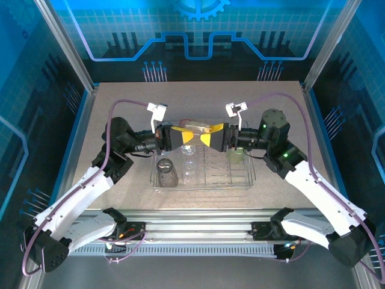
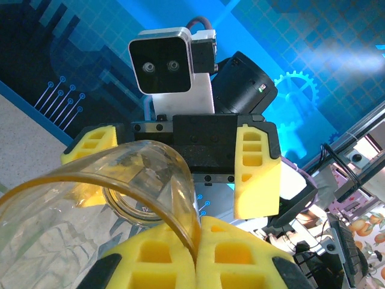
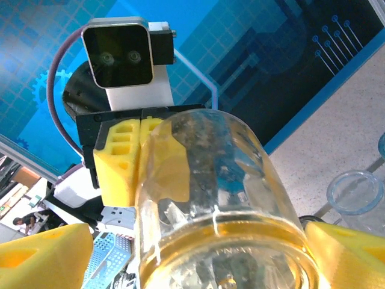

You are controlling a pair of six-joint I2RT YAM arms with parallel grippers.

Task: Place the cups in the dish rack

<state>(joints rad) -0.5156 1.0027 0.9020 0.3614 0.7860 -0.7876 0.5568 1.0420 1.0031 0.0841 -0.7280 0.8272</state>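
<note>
cup (image 3: 210, 180): you had it on its side in the air over the rack (image 1: 245, 176), stretched between your two grippers, mouth toward the left one and base toward the right one.
left gripper (image 2: 197, 236): your fingers were pressed together on the cup's rim, with the thin wall pinched in the seam between them.
right gripper (image 3: 198, 241): your jaws stood wide, one finger on each side of the cup's base end. One finger (image 3: 340, 253) sat just beside the wall and the other showed a clear gap, so this was a straddle, not a clamp.
rack contents: a grey cup (image 1: 165, 173) stood at the near left corner. Two faint clear shapes (image 1: 190, 174) near the middle looked like cups, but you could barely pick them out against the wire.
green cup (image 1: 237, 153): it sat low, just beside your right gripper and partly covered by it; it stood inside the rack.
blue cup (image 3: 355, 192): only its rim showed in the right wrist view, cut by the frame edge.
hard to make out: the held cup's tint read pinkish from above and amber at the wrists, where the yellow pads shone through it. Both wrist views cropped your own fingers at the bottom edge.
</note>
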